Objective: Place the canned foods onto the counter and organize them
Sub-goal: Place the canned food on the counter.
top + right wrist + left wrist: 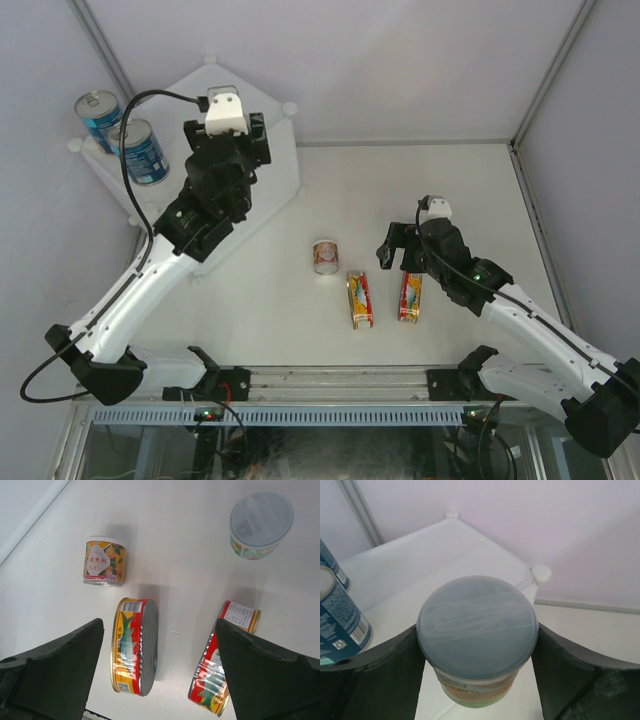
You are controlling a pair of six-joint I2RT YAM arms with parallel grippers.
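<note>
Top: two blue cans (99, 112) (144, 151) upright on box (272, 172), left tool (228, 135) over it. On worktop (460, 200), two tins (359, 298) (410, 296), long axes near-to-far; one orange can (326, 255) on its side.
Left wrist: left tool carries one lidded can (477, 625) above the box.
Right wrist: right tool (159, 625) released above the tins; second lidded can (261, 522) upright.

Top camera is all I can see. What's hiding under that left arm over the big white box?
Observer: A small round can with a cloudy plastic lid. It sits between the left gripper's fingers, both against its lid, over the white box.
Visitor: Anything under the right arm?
Observer: Yes, another lidded can, upright, ahead of the open, empty right gripper.
Visitor: What's on those red tins?
Observer: The left oval tin and right oval tin each picture a fish.
</note>
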